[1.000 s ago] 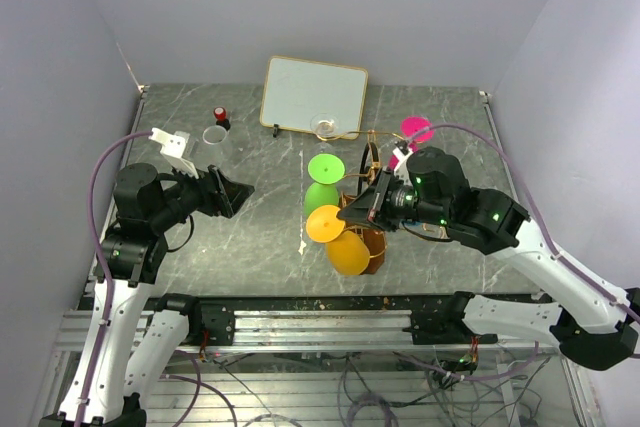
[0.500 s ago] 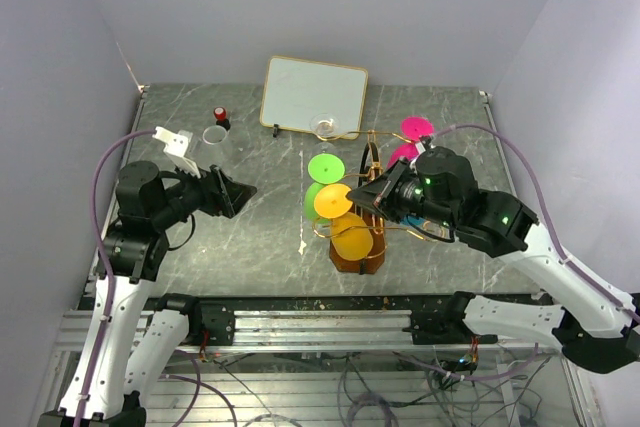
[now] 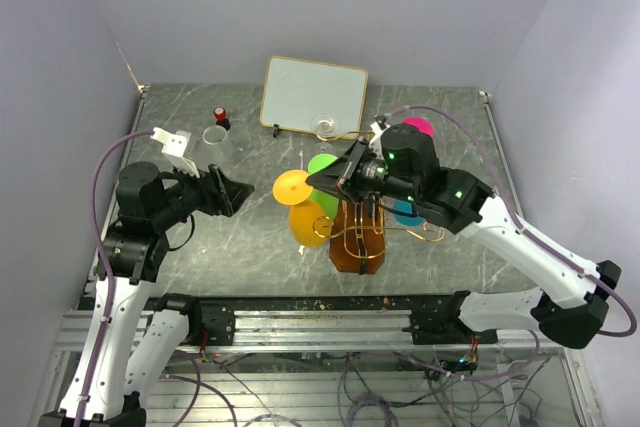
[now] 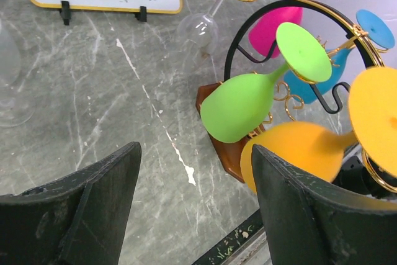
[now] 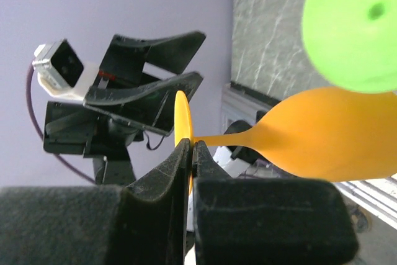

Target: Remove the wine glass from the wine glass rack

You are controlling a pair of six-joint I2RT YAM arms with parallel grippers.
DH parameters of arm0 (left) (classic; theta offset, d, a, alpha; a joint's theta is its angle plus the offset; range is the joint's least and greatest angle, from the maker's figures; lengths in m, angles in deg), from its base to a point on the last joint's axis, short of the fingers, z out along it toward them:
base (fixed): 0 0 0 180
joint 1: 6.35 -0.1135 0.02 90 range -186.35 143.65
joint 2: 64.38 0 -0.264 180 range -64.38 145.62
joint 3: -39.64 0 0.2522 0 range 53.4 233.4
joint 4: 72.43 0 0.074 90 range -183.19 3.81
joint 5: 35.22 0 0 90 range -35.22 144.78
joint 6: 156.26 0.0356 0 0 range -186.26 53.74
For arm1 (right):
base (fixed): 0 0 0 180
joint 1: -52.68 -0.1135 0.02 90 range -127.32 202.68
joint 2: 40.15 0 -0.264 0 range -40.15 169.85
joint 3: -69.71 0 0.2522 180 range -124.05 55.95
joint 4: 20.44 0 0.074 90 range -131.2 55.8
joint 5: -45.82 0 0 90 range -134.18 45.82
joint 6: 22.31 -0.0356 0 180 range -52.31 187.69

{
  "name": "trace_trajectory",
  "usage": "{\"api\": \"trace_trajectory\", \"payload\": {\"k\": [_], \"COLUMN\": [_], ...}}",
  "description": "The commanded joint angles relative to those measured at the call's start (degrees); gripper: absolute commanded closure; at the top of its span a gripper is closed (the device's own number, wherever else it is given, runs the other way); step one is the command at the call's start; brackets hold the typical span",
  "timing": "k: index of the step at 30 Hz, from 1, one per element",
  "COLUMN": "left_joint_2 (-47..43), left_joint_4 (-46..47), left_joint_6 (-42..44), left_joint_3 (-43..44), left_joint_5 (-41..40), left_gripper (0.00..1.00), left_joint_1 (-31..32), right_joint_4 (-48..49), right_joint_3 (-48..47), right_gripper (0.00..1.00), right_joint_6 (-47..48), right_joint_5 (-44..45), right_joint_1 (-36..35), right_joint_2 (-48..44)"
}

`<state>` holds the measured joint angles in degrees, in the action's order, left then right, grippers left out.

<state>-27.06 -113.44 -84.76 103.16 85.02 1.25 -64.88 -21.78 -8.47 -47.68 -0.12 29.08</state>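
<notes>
Orange wine glass (image 3: 303,222) x1, R gripper (image 3: 313,179); 4 on rack (image 3: 357,244)

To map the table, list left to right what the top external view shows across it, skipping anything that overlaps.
white cup → orange wine glass → wine glass rack → pink wine glass
</notes>
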Motion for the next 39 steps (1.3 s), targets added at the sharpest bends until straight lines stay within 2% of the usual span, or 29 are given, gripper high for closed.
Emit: {"api": "trace_trajectory", "payload": {"k": [1, 5, 9, 14, 18, 22, 27, 30, 36, 39], "left_joint_2": [-1.65, -1.73, -1.81, -0.32, -0.98, -1.74, -3.97, -5.25, -3.54, -1.84], "left_joint_4": [-1.17, -2.61, -4.86, -12.81, -16.77, -16.03, -5.09, 7.51, 33.05, 40.25], "left_joint_6": [-0.63, -1.1, -2.15, -8.68, -16.34, -23.87, -32.73, -38.1, -51.92, -55.45], "left_joint_3": [0.92, 1.48, 2.99, 9.28, 14.14, 17.58, 19.08, 17.42, 11.75, 10.66], "left_joint_5": [-5.78, -9.88, -14.98, -20.9, -20.05, -14.79, -6.67, -1.52, 7.69, 9.88], "left_gripper": [0.19, 0.2, 0.19, 0.17, 0.14, 0.13, 0.08, 0.03, 0.02, 0.0], "left_joint_1": [0.14, 0.14, 0.14, 0.14, 0.14, 0.14, 0.14, 0.12, 0.14, 0.14], "right_joint_4": [7.49, 14.32, 25.68, 32.93, 37.05, 37.15, 35.07, 35.36, 43.13, 46.75], "right_joint_3": [-2.45, -0.78, 2.7, 5.9, 7.14, 6.55, 5.37, 6.09, 10.83, 12.33], "right_gripper": [1.0, 1.0, 1.0, 1.0, 1.0, 1.0, 1.0, 1.0, 1.0, 1.0], "right_joint_6": [-1.49, -3.28, -5.0, -4.58, -1.79, 1.49, 0.91, -1.39, -5.14, -7.75], "right_joint_5": [-10.94, -12.82, -15.02, -12.14, -6.01, 0.43, 6.66, 7.27, 6.97, 7.14], "right_joint_1": [0.21, 0.2, 0.19, 0.28, 0.5, 1.08, 1.16, 1.08, 1.08, 1.03], "right_joint_2": [1.78, 1.77, 0.41, -2.39, -5.68, -9.91, -14.48, -17.0, -21.82, -23.02]}}
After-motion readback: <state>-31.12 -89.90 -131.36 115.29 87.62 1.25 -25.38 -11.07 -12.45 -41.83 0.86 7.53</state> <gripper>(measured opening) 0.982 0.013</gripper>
